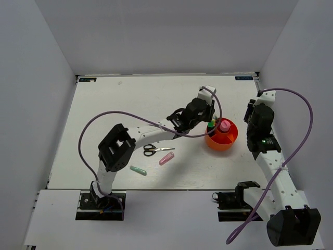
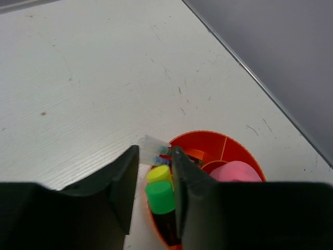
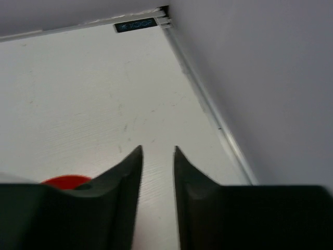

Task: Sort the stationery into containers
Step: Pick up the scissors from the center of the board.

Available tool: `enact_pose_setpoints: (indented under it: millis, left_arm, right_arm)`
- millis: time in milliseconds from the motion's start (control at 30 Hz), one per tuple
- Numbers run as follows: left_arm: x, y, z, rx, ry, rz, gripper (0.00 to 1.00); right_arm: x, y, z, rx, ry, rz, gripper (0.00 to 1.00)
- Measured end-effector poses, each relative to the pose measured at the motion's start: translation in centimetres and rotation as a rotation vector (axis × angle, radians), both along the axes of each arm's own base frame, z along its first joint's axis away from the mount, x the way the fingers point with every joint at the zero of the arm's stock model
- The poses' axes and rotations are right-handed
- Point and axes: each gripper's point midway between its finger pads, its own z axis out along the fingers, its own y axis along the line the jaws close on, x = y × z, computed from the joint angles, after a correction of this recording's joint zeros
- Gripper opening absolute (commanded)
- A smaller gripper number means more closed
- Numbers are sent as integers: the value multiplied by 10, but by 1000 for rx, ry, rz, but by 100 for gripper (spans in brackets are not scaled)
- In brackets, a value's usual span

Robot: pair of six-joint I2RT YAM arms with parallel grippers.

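The orange cup [image 1: 231,141] stands right of centre and holds a pink-capped white bottle [image 1: 224,125] and a green-capped marker [image 1: 210,125]. My left gripper [image 1: 208,115] hovers over the cup's left rim. In the left wrist view its jaws [image 2: 155,151] stand apart around the green cap [image 2: 159,197] and the yellow cap [image 2: 158,173], with a gap on the left side. Thin pens [image 2: 156,148] with clear ends lean on the rim [image 2: 208,134]. The scissors [image 1: 153,150], pink stick [image 1: 166,158] and teal stick [image 1: 138,170] lie on the table. My right gripper [image 1: 252,110] is open and empty.
The right gripper [image 3: 157,150] points at the table's back right corner, near the side wall [image 3: 260,78]; a sliver of the cup [image 3: 65,180] shows at its left. White walls enclose the table on three sides.
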Motion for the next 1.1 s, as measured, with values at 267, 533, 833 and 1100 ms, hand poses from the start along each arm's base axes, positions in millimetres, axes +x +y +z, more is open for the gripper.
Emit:
enact_pose_setpoints:
  millis: [267, 533, 833, 1100]
  left_arm:
    - [-16, 97, 57, 35, 24, 132, 0]
    - [-49, 280, 39, 131, 282, 344, 81]
    - [-122, 421, -49, 193, 554, 580, 11]
    - [-146, 446, -69, 152, 556, 621, 41]
  right_arm:
    - [-7, 77, -35, -10, 173, 515, 38]
    - [-62, 198, -52, 70, 339, 1297, 13]
    - [-98, 322, -78, -19, 574, 1761, 10]
    - [-80, 405, -109, -133, 751, 1688, 0]
